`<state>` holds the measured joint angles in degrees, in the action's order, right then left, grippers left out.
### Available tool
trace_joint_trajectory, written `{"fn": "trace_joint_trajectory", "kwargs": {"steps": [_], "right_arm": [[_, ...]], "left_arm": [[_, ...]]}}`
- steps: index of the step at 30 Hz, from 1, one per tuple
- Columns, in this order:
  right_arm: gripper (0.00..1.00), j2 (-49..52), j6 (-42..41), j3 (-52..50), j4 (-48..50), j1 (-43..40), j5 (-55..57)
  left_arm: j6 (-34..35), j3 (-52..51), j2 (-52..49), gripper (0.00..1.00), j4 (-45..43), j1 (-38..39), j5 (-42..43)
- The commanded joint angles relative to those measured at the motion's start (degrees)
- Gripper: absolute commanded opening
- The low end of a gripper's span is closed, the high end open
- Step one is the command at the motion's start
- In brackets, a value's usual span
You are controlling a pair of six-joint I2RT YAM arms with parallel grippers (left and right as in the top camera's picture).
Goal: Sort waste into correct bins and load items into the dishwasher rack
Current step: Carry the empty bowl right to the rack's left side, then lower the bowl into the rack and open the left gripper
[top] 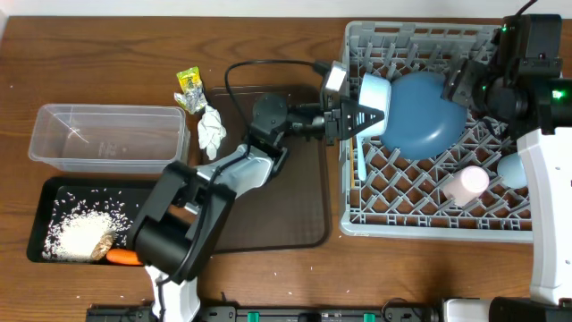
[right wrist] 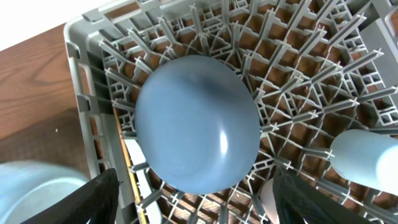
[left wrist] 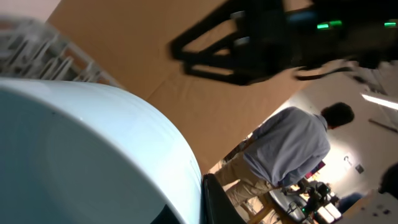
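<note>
White bowl (top: 375, 91) sits clenched in the left gripper (top: 365, 114) over the left edge of the dishwasher rack (top: 429, 210), just left of the blue plate (top: 427, 114). The right gripper (top: 463, 82) hovers released above that plate.

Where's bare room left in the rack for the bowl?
Front-left of the rack: bare pegs between spoon, plate and pink cup. The back-left row behind the plate is bare too. Crowded: the right side, with the blue cup and the right gripper over the plate. The left gripper holds the bowl at the plate's left edge.
</note>
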<state>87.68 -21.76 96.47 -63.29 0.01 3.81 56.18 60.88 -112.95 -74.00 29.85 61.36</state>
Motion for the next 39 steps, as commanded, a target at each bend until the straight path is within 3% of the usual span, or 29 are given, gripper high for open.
{"fn": "trace_joint_trajectory", "kwargs": {"steps": [1, 15, 19, 23, 26, 27, 32, 39], "right_arm": [[0.72, -1.09, -0.48, 0.11, -0.22, -0.37, 0.26], [0.72, -1.09, -0.46, 0.11, -1.05, -0.37, 0.33], [0.72, -1.09, -0.46, 0.11, -1.05, -0.37, 0.66], [0.72, -1.09, -0.46, 0.11, -1.16, -0.37, 0.68], [0.72, -1.09, -0.46, 0.11, -1.29, -0.37, 0.70], [0.72, -1.09, -0.44, 0.11, -1.29, -0.37, 0.70], [0.72, -1.09, -0.46, 0.11, -1.25, -0.37, 0.72], [0.72, -1.09, -0.46, 0.13, -1.27, -0.37, 0.68]], "left_arm": [[0.26, 1.29, -2.93, 0.06, -0.22, -1.16, 0.50], [1.62, 1.29, -9.46, 0.08, -0.22, -1.27, 0.37], [4.09, 1.29, -9.42, 0.34, -0.24, -1.33, 0.33], [7.89, 1.29, -9.35, 0.50, -0.28, -2.05, 0.50], [10.34, 1.29, -9.16, 0.83, -0.33, -3.15, 2.27], [11.13, 1.29, -9.07, 0.98, -0.42, -3.67, 3.52], [15.45, 1.29, -8.98, 0.98, -0.90, -6.64, 8.83], [14.34, 1.29, -8.98, 0.98, 0.96, -9.88, 12.24]]}}
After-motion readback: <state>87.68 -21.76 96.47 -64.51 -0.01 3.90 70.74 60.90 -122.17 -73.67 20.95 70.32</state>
